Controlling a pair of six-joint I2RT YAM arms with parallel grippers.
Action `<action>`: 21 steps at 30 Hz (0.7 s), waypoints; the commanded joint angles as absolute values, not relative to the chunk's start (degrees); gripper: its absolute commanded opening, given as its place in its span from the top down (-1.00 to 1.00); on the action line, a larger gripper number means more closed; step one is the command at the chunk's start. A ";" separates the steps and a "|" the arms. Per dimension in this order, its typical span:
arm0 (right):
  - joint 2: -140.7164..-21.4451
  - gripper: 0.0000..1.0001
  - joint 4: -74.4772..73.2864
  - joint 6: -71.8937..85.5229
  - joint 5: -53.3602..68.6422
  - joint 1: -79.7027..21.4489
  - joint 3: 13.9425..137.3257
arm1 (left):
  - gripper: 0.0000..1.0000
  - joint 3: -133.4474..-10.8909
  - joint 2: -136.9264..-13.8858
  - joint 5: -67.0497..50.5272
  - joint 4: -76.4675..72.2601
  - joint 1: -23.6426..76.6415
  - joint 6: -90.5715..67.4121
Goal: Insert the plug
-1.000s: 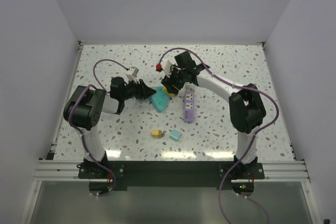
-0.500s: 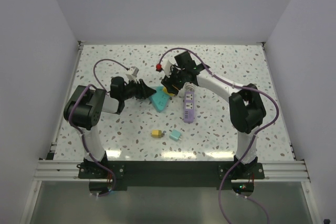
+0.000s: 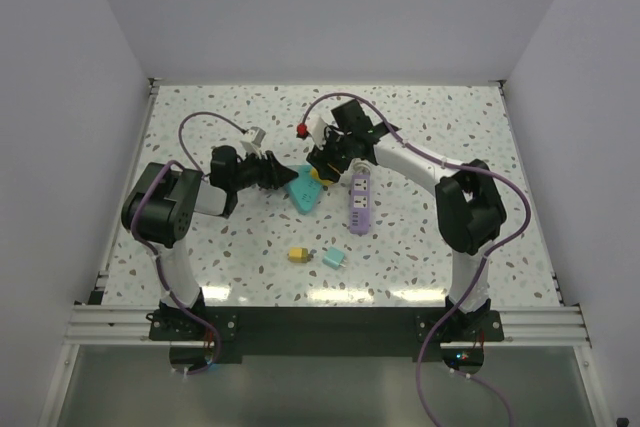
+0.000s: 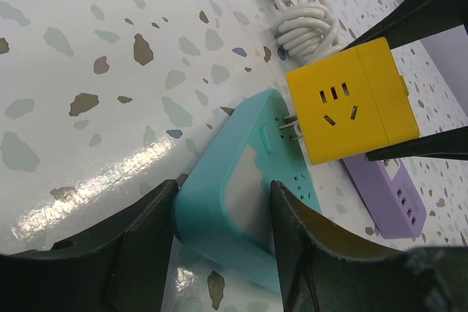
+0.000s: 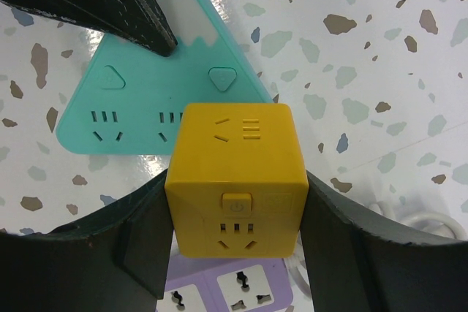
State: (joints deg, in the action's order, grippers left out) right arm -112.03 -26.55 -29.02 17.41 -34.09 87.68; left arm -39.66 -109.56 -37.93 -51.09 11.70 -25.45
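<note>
- Clamping the cube (image 5: 234,180) is the right pincer (image 5: 234,250); its cam misses the prongs.
- Left wrist cam catches prongs (image 4: 290,123) touching the strip (image 4: 227,180), with the left pincer (image 4: 219,246) squeezing it.

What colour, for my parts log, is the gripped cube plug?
Yellow cube plug, clearest from right wrist.

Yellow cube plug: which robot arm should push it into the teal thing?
Right. The right gripper holds the yellow cube, its prongs at the teal strip. The left gripper only steadies that strip.
</note>
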 commanded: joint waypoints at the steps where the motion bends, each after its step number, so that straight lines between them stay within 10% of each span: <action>1: -112.75 1.00 -29.35 -28.39 19.07 -35.16 88.32 | 1.00 -40.17 -111.36 -37.71 -47.20 12.22 -20.30; 21: -116.64 1.00 -22.15 -24.61 17.32 -35.51 85.53 | 1.00 -41.84 -112.76 -36.12 -44.91 12.83 -19.25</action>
State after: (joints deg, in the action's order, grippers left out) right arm -114.56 -24.27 -26.57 17.52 -34.44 89.78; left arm -41.17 -110.59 -38.52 -49.82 11.64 -25.45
